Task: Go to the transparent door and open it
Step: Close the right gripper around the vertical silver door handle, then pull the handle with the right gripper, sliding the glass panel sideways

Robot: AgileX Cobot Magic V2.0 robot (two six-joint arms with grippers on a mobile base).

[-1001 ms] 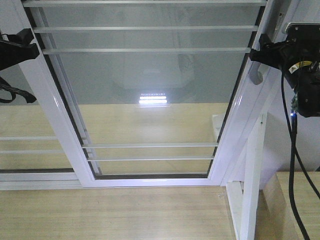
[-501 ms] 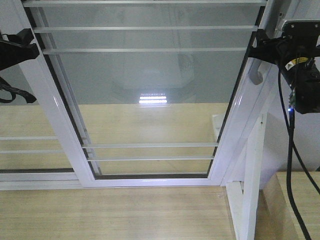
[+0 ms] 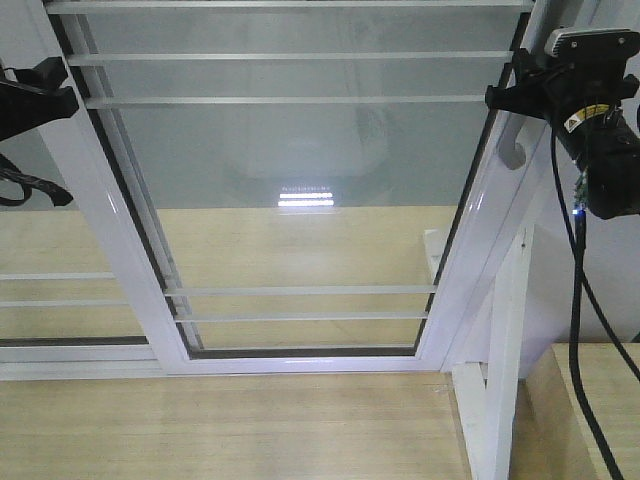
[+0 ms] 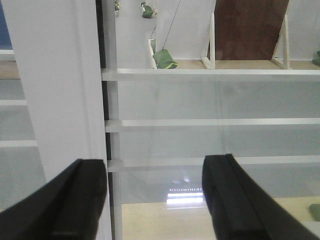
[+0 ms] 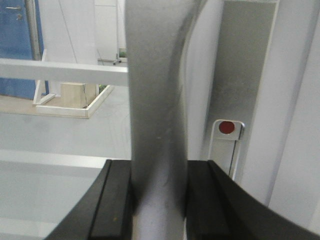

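Observation:
The transparent door [image 3: 300, 200] fills the front view: clear glass with thin white bars in a glossy white frame [image 3: 470, 270]. Its curved silver-grey handle [image 3: 513, 150] is on the right edge. My right gripper [image 3: 505, 100] is partway down that handle. In the right wrist view the black fingers [image 5: 117, 200] press both sides of the handle [image 5: 157, 100], so my right gripper [image 5: 159, 170] is shut on it. At the door's left frame edge my left gripper [image 3: 55, 90] stands open. The left wrist view shows my left gripper [image 4: 155, 170] with glass and the white frame behind it.
A second white-framed glass panel [image 3: 60, 280] sits behind on the left. A white upright post [image 3: 505, 380] stands at the lower right, beside the door frame. A black cable [image 3: 575, 300] hangs from the right arm. Beyond the handle is a grey panel with a red dot [image 5: 227, 127].
My right gripper and wrist have shifted up and a little left along the handle. The door and the left arm have not visibly moved.

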